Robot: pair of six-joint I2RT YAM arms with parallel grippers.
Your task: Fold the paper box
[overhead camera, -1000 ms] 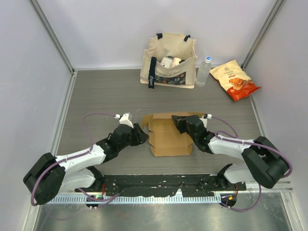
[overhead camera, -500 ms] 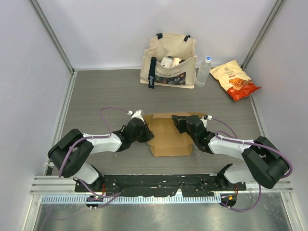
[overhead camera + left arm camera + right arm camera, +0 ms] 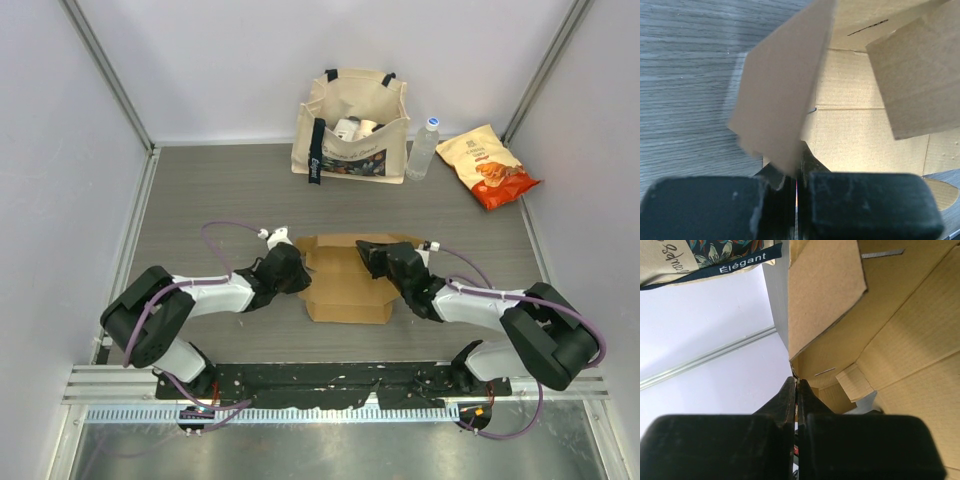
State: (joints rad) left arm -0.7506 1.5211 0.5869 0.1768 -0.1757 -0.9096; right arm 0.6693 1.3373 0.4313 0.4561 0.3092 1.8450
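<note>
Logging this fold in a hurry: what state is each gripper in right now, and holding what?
Left gripper: shut, pinching a flap of the paper box.
Right gripper: shut, pinching an edge of the paper box.

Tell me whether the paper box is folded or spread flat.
Partly folded: the paper box has side flaps raised, pinched by the left gripper and right gripper.

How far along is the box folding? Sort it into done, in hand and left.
Done: the paper box lies on the table with a flap lifted at each side. In hand: the left gripper and right gripper each pinch one flap. Left: the sides are not joined, so there is no closed box yet.
</note>
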